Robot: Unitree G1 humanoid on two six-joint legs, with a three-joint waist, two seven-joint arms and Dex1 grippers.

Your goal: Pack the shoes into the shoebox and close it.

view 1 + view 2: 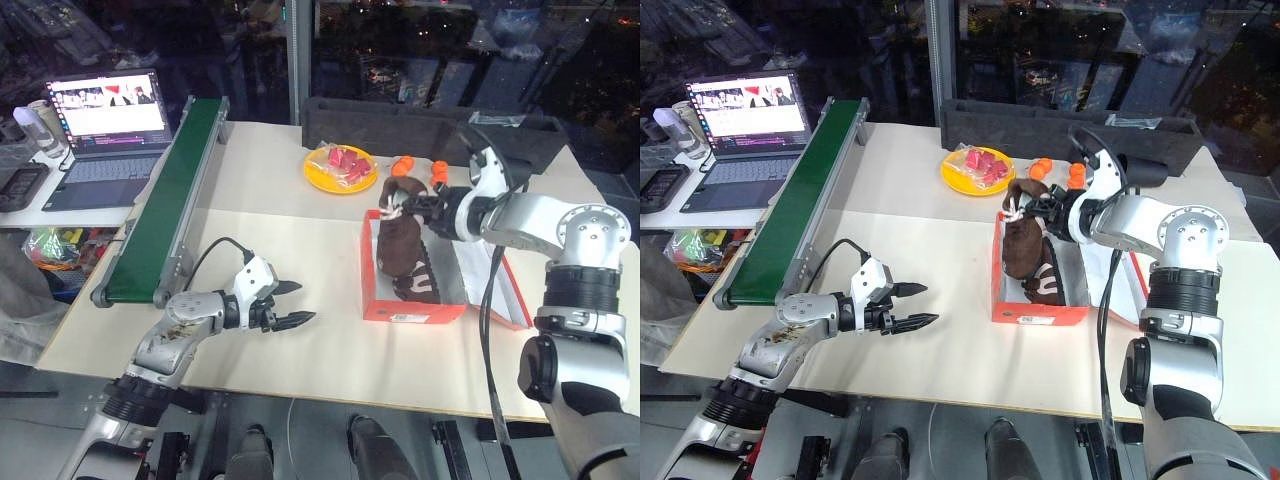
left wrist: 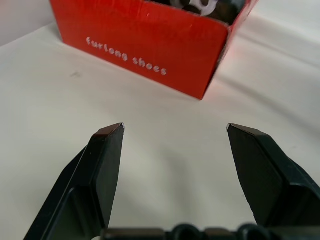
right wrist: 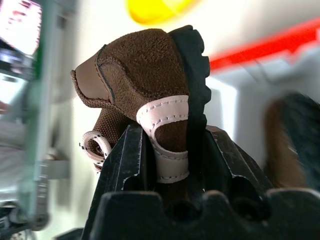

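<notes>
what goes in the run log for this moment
right hand: shut on boot, over shoebox | left hand: open, empty

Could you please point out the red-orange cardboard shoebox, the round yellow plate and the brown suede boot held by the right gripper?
red-orange cardboard shoebox (image 1: 412,312): left eye view, front wall.
round yellow plate (image 1: 318,178): left eye view, rim.
brown suede boot (image 3: 150,75): right wrist view, heel.

Both arms are built of silver-grey metal segments joined by black cylindrical joints. The right arm's shoulder housing is a rounded silver drum with small dark screw holes, above a ribbed black collar. A black cable loops along each forearm. Each wrist carries a white block. The left claw (image 1: 288,305) has two black, wedge-shaped fingers (image 2: 107,165) with flat inner faces and slanted tips. The right claw (image 3: 172,150) is black too, with thick ridged fingers.
</notes>
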